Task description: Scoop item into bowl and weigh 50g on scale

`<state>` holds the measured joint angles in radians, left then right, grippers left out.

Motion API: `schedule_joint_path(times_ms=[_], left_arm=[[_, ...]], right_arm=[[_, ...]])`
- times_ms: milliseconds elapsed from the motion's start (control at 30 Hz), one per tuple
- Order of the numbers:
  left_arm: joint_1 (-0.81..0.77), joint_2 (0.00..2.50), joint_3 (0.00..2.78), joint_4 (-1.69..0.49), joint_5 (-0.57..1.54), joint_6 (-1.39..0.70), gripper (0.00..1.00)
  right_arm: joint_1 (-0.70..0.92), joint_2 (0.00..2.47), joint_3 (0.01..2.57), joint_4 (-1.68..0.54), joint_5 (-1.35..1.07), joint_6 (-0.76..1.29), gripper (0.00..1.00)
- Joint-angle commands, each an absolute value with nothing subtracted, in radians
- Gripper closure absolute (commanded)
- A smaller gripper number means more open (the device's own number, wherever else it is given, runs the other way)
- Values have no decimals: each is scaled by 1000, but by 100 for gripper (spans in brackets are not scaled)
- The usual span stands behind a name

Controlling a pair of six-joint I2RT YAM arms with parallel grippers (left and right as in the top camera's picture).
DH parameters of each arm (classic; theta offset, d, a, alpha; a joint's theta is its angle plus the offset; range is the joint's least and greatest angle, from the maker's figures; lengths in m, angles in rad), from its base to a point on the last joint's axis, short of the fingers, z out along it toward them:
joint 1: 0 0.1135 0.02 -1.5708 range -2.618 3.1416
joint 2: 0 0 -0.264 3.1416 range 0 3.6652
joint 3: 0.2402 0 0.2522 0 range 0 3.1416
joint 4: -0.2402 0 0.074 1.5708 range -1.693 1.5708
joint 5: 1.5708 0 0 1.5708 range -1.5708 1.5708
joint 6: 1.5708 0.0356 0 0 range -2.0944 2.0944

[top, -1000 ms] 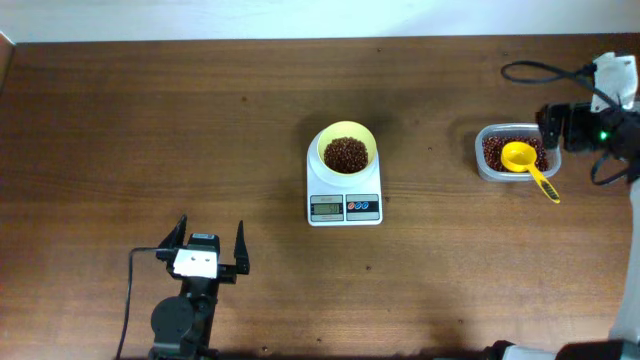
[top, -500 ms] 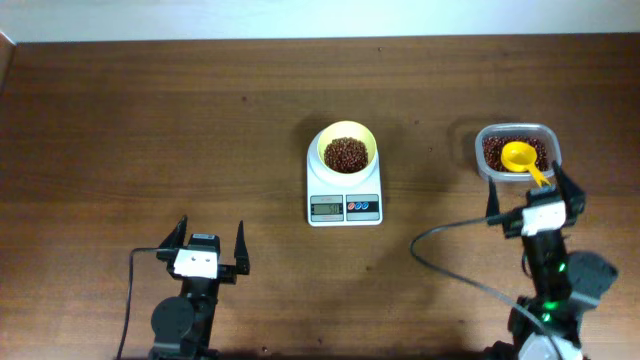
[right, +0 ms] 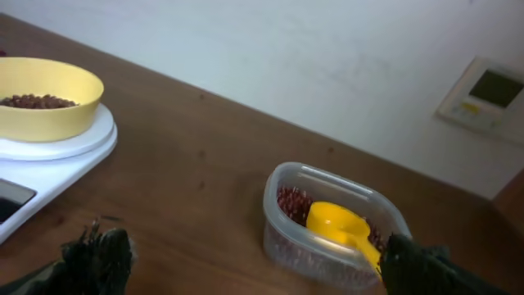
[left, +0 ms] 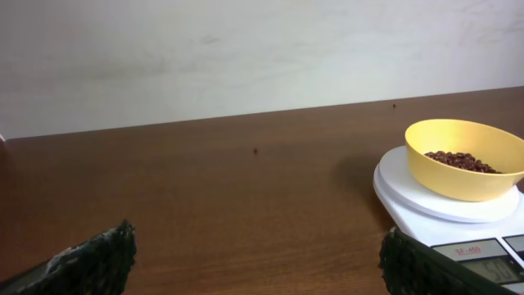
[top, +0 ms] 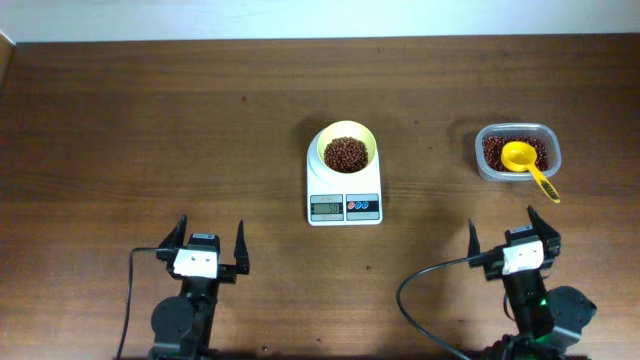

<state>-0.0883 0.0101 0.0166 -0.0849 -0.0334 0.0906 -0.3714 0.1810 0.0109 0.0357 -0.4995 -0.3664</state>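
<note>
The right end effector (top: pixel 502 226), spread and empty, has drawn back near-right of the scale (top: pixel 345 206), leaving the scoop (top: pixel 520 157) in the tub (top: pixel 482 160); beans (top: pixel 346 154) sit in the bowl (top: pixel 322 146) on the scale, so scooping looks done.

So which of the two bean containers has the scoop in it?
The clear tub at the right: the yellow scoop lies on its beans. The yellow bowl on the scale holds only beans.
</note>
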Motion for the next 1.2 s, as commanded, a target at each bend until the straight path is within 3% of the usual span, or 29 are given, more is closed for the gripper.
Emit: schedule_joint_path(times_ms=[0, 267, 367, 500, 633, 967, 1167], left_arm=[[-82, 6, 11, -84, -41, 107, 1], [-82, 6, 11, -84, -41, 107, 1], [-82, 6, 11, -83, -41, 107, 1], [-82, 6, 11, -84, -41, 107, 1], [-82, 6, 11, -83, -41, 107, 1], [-82, 6, 11, -84, -41, 107, 1], [-82, 6, 11, -83, -41, 107, 1]], right_arm=[[-365, 70, 6, -52, -501, -359, 1], [-316, 3, 6, -49, -471, -360, 1], [-271, 3, 6, -49, -358, -358, 1], [-173, 3, 6, -50, -53, -93, 1], [-85, 3, 6, -50, 99, -62, 1], [2, 3, 6, -68, 127, -19, 1], [2, 3, 6, -76, 44, -120, 1]])
